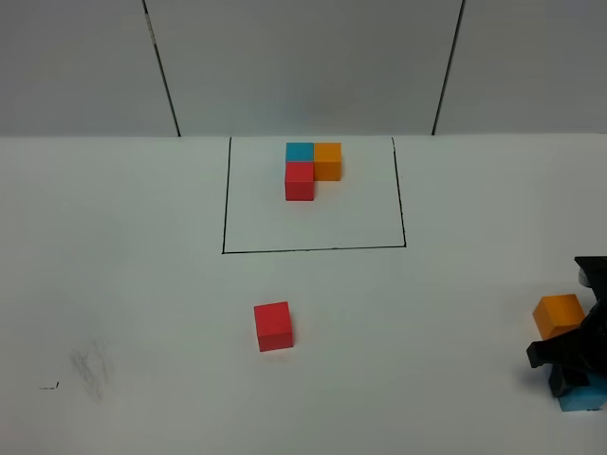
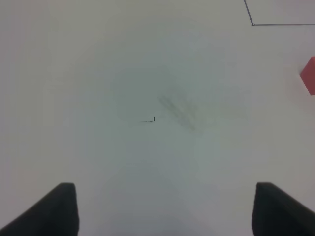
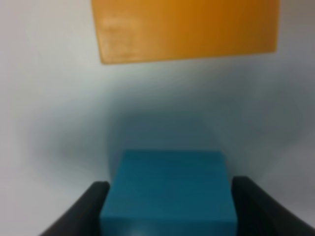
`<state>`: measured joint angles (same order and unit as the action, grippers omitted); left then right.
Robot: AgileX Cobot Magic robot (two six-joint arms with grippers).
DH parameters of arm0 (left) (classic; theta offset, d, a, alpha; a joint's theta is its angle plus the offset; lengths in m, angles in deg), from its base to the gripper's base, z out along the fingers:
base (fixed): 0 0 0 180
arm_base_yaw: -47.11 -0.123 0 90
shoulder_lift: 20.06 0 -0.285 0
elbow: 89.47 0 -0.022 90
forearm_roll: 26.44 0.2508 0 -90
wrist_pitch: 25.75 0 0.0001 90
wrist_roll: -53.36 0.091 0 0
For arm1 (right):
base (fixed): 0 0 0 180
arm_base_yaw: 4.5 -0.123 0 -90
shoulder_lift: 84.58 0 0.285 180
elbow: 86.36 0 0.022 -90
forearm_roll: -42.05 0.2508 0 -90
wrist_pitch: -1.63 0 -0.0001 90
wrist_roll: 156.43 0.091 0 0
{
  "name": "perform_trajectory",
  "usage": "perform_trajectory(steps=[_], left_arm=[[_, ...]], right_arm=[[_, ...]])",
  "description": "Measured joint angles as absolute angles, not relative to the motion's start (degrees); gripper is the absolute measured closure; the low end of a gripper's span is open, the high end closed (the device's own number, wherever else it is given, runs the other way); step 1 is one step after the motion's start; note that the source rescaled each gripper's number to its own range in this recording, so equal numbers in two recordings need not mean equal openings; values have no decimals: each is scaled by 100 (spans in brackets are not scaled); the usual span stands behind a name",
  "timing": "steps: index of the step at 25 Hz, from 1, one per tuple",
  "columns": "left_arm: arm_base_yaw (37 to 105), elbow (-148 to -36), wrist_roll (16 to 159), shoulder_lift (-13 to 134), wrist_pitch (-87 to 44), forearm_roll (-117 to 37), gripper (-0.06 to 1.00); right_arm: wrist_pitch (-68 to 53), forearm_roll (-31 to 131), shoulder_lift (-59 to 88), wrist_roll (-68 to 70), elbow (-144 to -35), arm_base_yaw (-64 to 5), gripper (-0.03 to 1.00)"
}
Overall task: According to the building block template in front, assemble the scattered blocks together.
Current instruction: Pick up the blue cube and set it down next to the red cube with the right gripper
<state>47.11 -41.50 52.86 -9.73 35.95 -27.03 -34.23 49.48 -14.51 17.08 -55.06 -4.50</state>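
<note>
The building block template (image 1: 313, 166), a tight L of blue, orange and red cubes, sits inside a black-line rectangle (image 1: 313, 250) at the back. A loose red cube (image 1: 273, 326) (image 2: 310, 73) lies alone in front of that frame. At the far right, the loose orange cube (image 1: 558, 313) (image 3: 187, 29) rests just beyond the blue cube (image 1: 580, 398) (image 3: 170, 189). My right gripper (image 1: 574, 379) (image 3: 171, 183) is shut on the blue cube, a finger against each side. My left gripper (image 2: 166, 185) stands open over bare table with nothing between its fingers.
The white table (image 1: 142, 284) carries a faint grey smudge (image 1: 92, 368) (image 2: 179, 110) and a small black mark (image 1: 49, 386) (image 2: 149, 120) at the front left. A corner of the black frame (image 2: 252, 23) shows in the left wrist view.
</note>
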Motion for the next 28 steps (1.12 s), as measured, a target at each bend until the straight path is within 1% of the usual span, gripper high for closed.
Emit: perform_trajectory(steps=[1,2,19,25,28], left_arm=[[4711,-4150,5286,-973,3595,-2703,36],[4711,-4150,5286,-973,3595,-2703,36],[4711,-4150,5286,-973,3595,-2703,36],[4711,-4150,5286,-973,3595,-2703,36],[4711,-4150,5286,-973,3595,-2703,36]], right_arm=[[-3422,4948,-1451,1708,-5506,-450,93],[-3422,4948,-1451,1708,-5506,-450,95],[-3423,4949,-1451,1771,-5506,-450,95],[-3706,4949,-1388,1878,-5506,-450,96],[-3822,4954,-1070,1885,-5500,-450,96]])
